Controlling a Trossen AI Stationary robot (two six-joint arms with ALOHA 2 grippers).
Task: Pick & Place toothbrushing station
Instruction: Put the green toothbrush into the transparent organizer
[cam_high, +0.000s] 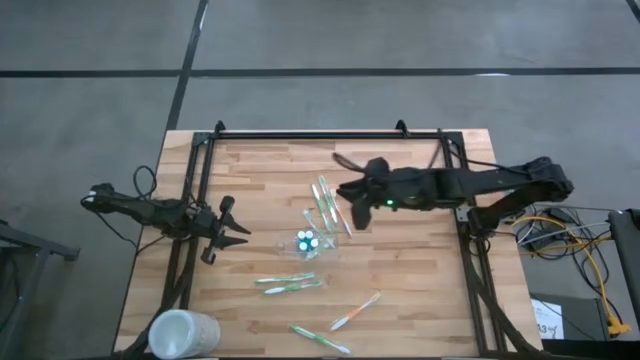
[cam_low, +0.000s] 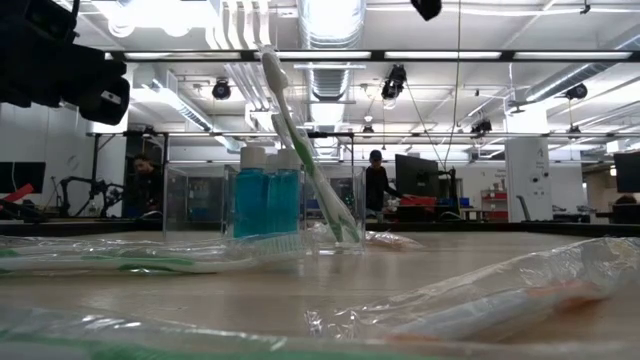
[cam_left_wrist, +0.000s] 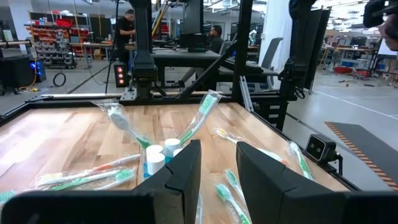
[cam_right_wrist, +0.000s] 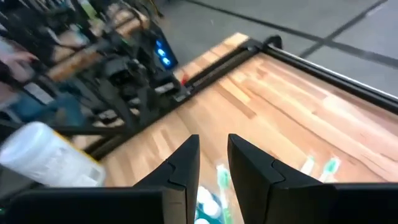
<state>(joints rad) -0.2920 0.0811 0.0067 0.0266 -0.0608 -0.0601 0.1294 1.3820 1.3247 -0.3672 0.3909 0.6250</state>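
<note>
I'm looking down on a light wooden table (cam_high: 400, 270) on a grey floor, with a busy workshop behind it where a few people stand among desks and screens. Near the middle of the table stands the small clear holder (cam_high: 309, 241), upright, with blue tubes (cam_low: 267, 203) in it and green-and-white toothbrushes (cam_low: 305, 150) leaning out at a tilt. More wrapped toothbrushes (cam_high: 288, 284) lie flat and scattered on the half of the table below the holder in my overhead view, one of them orange (cam_high: 355, 312). A larger frosted white cup (cam_high: 183, 334) lies at the table's corner, well apart from the rest.

My right gripper (cam_high: 345, 205) reaches in over the table and hovers high up, beyond and to the right of the holder; its fingers (cam_right_wrist: 184, 165) stand a little apart with nothing between them. My left gripper (cam_high: 228, 229) waits at the table's left edge, pointed toward the holder, its fingers (cam_left_wrist: 186, 168) apart and empty.
</note>
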